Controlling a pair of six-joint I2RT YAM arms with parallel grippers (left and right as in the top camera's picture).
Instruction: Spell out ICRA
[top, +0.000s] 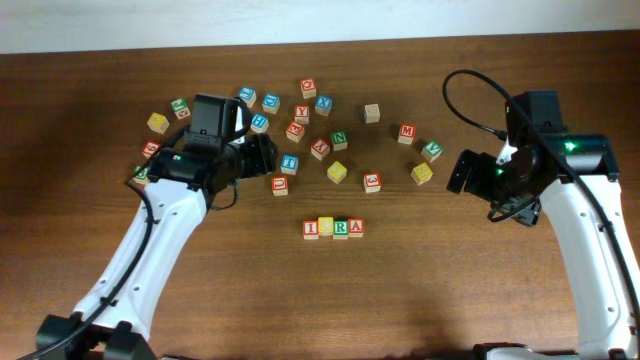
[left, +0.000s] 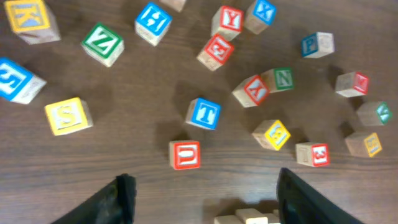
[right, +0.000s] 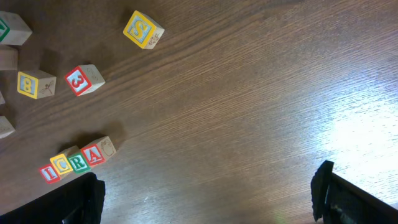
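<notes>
Four blocks stand side by side in a row (top: 334, 229) at the table's front middle: red I (top: 311, 230), yellow C (top: 326, 228), green R (top: 341, 229), red A (top: 356, 228). The row also shows in the right wrist view (right: 76, 162), reading I C R A, and its top edge shows in the left wrist view (left: 247, 217). My left gripper (top: 262, 155) is open and empty, above the loose blocks to the row's upper left; its fingers (left: 205, 199) stand wide apart. My right gripper (top: 462, 172) is open and empty over bare wood, right of the row (right: 208, 190).
Several loose letter blocks lie scattered across the back of the table, among them a red U (left: 185, 155), a blue T (left: 204, 113), a yellow S (left: 67, 116), a red 3 (right: 79, 80) and a plain block (top: 372, 113). Bare wood lies in front of the row.
</notes>
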